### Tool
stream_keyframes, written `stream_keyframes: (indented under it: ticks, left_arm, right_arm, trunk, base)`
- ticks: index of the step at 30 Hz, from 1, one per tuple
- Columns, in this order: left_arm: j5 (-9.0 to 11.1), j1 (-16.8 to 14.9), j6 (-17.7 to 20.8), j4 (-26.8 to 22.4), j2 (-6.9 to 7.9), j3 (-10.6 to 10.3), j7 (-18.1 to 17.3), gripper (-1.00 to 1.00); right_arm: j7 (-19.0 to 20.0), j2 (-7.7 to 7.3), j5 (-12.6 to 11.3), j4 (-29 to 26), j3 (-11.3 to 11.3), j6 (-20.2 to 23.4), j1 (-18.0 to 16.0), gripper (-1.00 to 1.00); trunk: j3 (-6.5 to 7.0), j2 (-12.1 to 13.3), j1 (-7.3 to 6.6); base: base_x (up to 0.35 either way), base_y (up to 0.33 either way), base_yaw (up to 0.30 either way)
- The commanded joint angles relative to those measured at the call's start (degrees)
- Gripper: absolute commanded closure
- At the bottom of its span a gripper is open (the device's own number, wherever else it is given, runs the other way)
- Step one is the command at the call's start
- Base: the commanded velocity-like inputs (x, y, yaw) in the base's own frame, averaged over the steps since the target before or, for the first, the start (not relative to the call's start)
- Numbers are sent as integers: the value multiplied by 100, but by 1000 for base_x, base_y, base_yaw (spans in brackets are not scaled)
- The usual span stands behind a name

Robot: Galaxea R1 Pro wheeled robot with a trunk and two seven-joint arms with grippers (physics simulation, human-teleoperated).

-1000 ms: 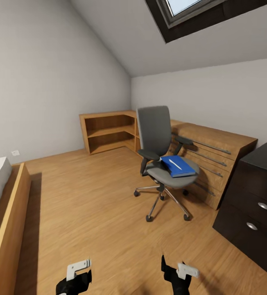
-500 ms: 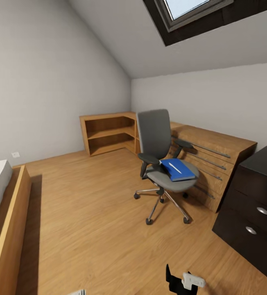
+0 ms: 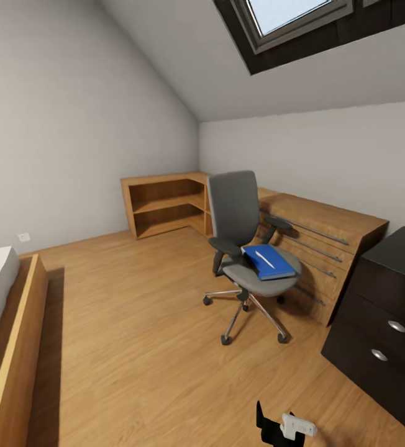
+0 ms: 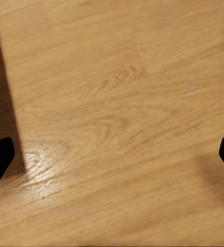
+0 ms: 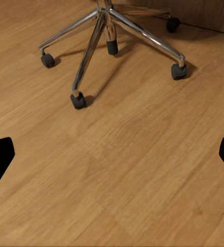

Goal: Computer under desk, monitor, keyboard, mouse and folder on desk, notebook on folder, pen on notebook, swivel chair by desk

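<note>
- While we stand on the light wood floor (image 3: 134,335) of the bedroom, we note the swivel chair (image 3: 243,248) in mid-room, just beside a light wooden chest (image 3: 327,242) with long bar handles.
- We find the folder (image 3: 268,261), bright blue, lying flat on the chair's grey seat, with the pen (image 3: 265,259) resting white on top of it. We cannot make out a notebook from here.
- We record the counter (image 3: 389,316) at the right edge: black, with three shut drawers bearing round silver knobs. Their contents are hidden from us.
- We see low wooden open shelving (image 3: 165,203) in the far corner; at this range we make out nothing on its shelves.
- We note a wood-framed bed (image 3: 7,323) at the left edge and a skylight (image 3: 295,18) in the sloped ceiling.
- Left claw (image 4: 112,159): its fingers stand wide, nothing between them, above bare floor.
- Right claw (image 5: 112,154): its fingers stand wide, holding nothing, over floor near the chair's chrome base (image 5: 109,31); it also shows low in the head view (image 3: 283,428).
</note>
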Motion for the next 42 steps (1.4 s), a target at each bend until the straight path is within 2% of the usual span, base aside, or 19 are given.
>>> stream_keyframes:
  ticks: [1,8,14,42]
  left_arm:
    - [62,-4,-18,-2,5,-62,43,-100]
    - [68,-4,-24,2,3,-201,55,-100]
    - [72,-4,-31,8,4,-200,61,-100]
    - [68,-4,-10,8,-8,-211,56,-100]
  right_arm:
    - [18,1,-61,11,45,-24,-6,-100]
    - [11,-3,-83,11,38,-30,-6,-100]
    - [11,-11,-74,11,45,-31,-6,-100]
    - [11,-6,-67,11,47,-4,-6,-100]
  trunk:
    - [13,39,-24]
    - [139,320,-177]
    - [246,560,-309]
    - [749,1683,-924]
  base:
    - [0,0,0]
    - [0,0,0]
    - [0,0,-71]
    - [-2,0,-256]
